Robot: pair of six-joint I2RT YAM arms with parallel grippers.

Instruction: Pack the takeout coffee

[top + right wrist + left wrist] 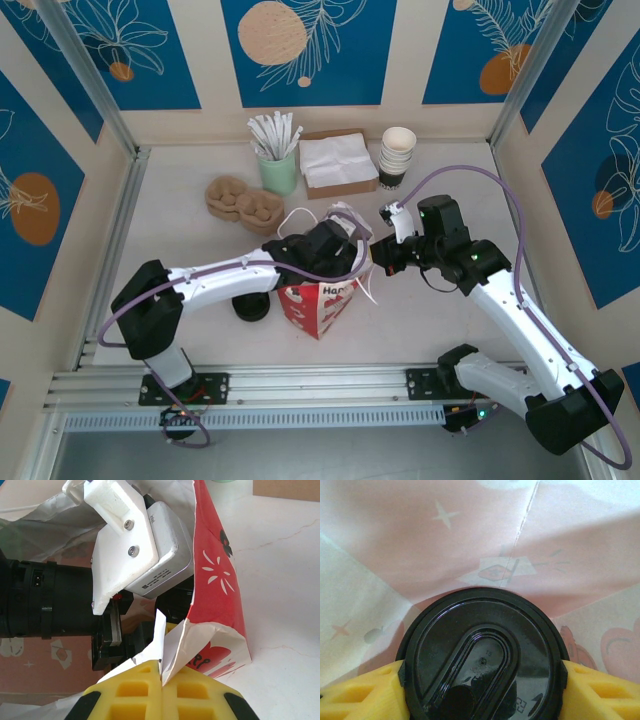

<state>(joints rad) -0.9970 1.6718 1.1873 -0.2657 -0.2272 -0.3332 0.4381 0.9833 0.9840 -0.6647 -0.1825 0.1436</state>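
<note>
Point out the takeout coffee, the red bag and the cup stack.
takeout coffee [480,655]: left wrist view, black lid.
red bag [318,305]: top external view, printed red front.
cup stack [397,158]: top external view, cream wall.

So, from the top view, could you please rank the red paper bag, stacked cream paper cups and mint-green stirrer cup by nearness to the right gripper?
1. Red paper bag, pinched in the right gripper.
2. Stacked cream paper cups, back right.
3. Mint-green stirrer cup, back left.

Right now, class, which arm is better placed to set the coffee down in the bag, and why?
Left. The left gripper holds the coffee inside the bag; the right gripper is pinched shut on the bag's edge.
</note>
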